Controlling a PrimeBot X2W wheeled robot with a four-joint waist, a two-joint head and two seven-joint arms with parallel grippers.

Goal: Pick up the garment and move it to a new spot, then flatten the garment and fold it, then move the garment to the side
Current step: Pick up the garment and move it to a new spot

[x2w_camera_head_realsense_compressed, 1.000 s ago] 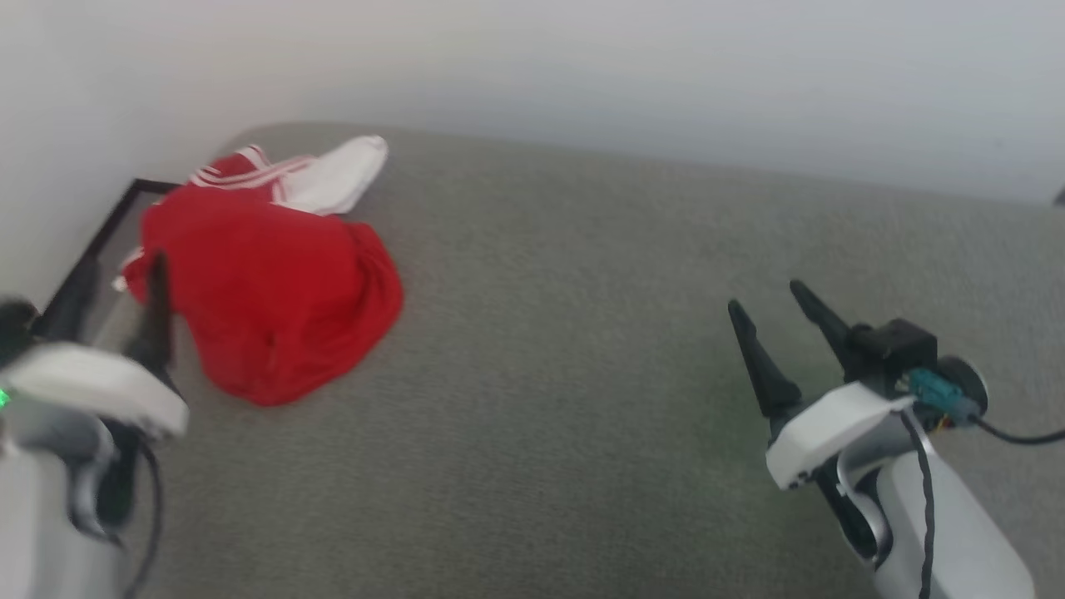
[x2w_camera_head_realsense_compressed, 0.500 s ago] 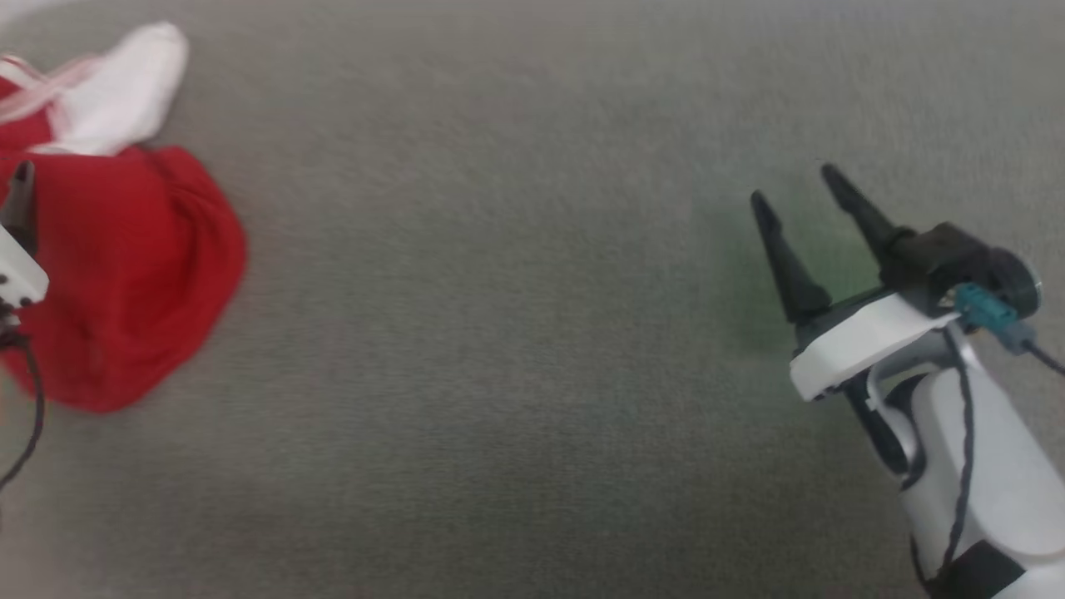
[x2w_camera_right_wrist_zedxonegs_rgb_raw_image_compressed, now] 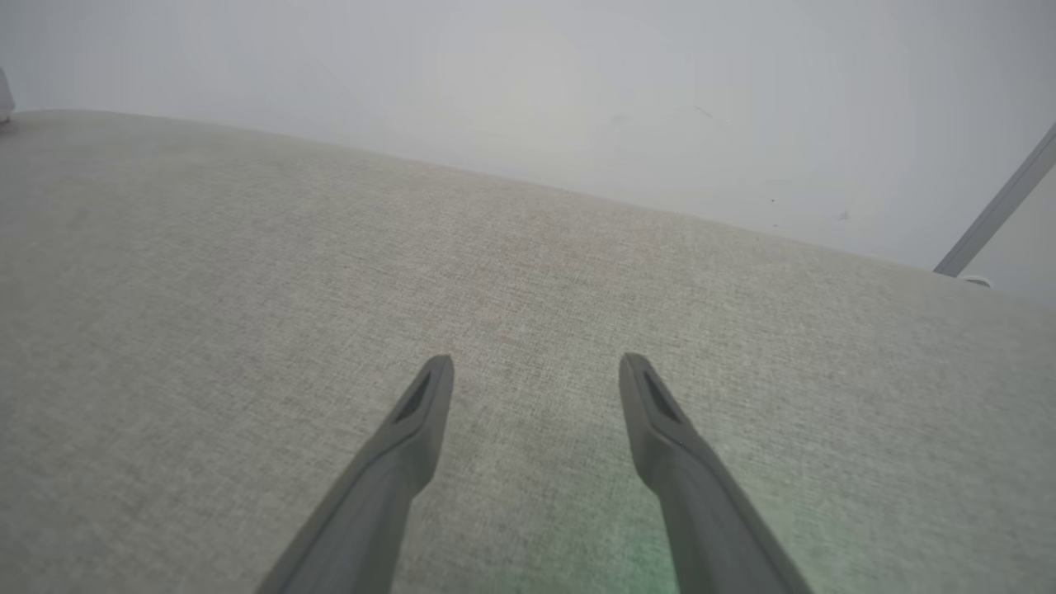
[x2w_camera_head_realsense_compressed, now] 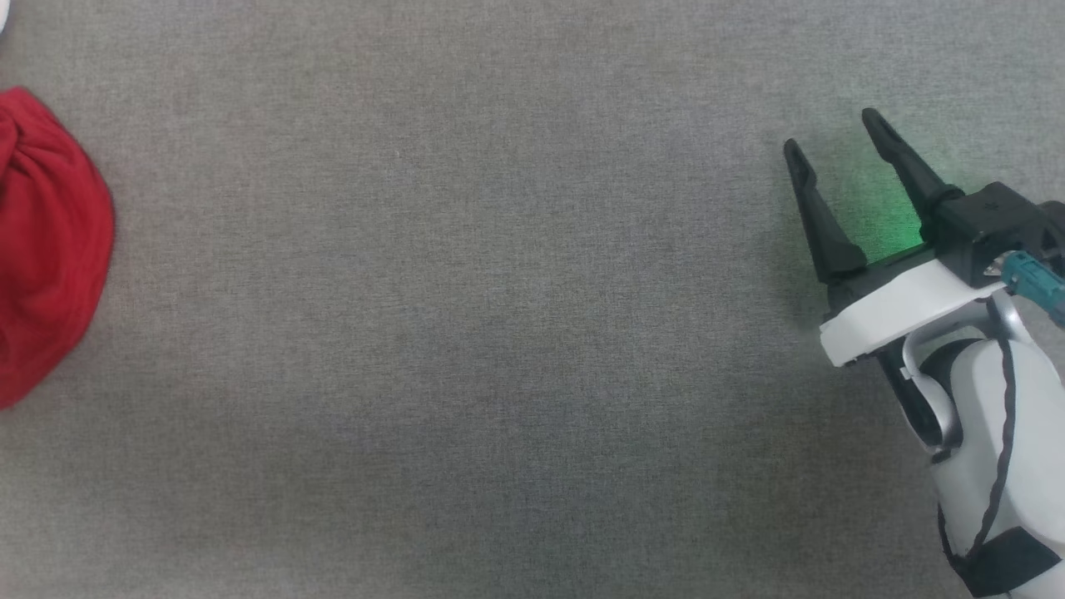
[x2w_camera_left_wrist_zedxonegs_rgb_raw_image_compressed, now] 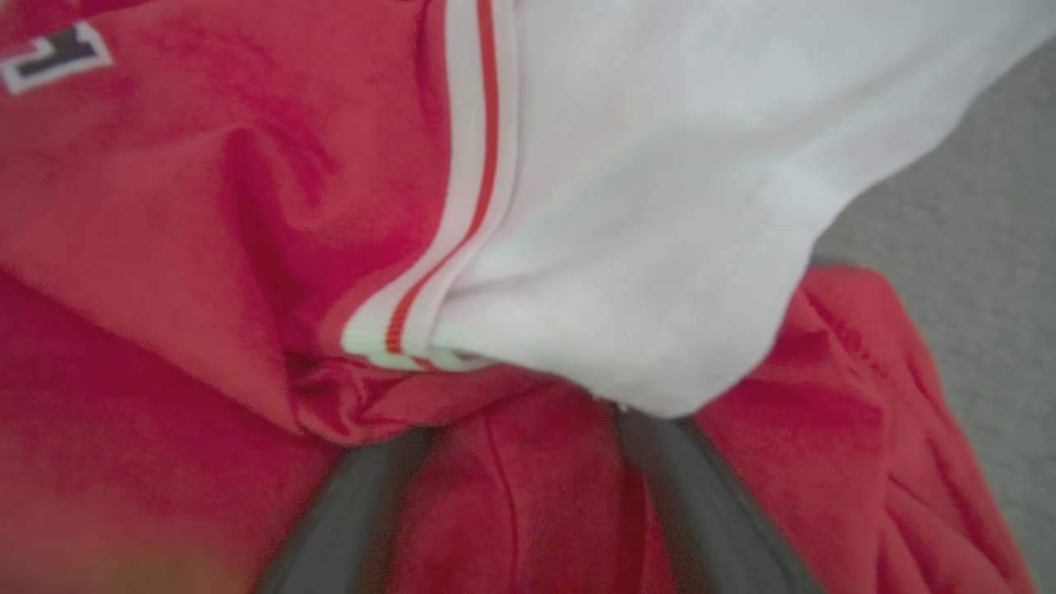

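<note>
The garment (x2w_camera_head_realsense_compressed: 46, 249) is a crumpled red heap at the left edge of the head view, lying on the grey fabric surface (x2w_camera_head_realsense_compressed: 466, 316). In the left wrist view its red cloth (x2w_camera_left_wrist_zedxonegs_rgb_raw_image_compressed: 165, 247), a white sleeve (x2w_camera_left_wrist_zedxonegs_rgb_raw_image_compressed: 660, 206) and red-white striped trim (x2w_camera_left_wrist_zedxonegs_rgb_raw_image_compressed: 474, 165) lie right in front of the camera. My left gripper (x2w_camera_left_wrist_zedxonegs_rgb_raw_image_compressed: 528, 421) is open, its two fingers spread and their tips buried under the folds. My right gripper (x2w_camera_head_realsense_compressed: 834, 133) hovers open over bare fabric at the right, far from the garment, with nothing between its fingers (x2w_camera_right_wrist_zedxonegs_rgb_raw_image_compressed: 412, 445).
In the right wrist view the grey surface (x2w_camera_right_wrist_zedxonegs_rgb_raw_image_compressed: 247, 330) ends at a pale wall (x2w_camera_right_wrist_zedxonegs_rgb_raw_image_compressed: 528, 82). A thin grey bar (x2w_camera_right_wrist_zedxonegs_rgb_raw_image_compressed: 998, 206) leans at the far right. A green glow (x2w_camera_head_realsense_compressed: 890, 216) lies on the fabric by my right gripper.
The head camera has swung down and to the right, so the garment now shows at the picture's left edge and my left arm has left it. The right gripper stays open.
</note>
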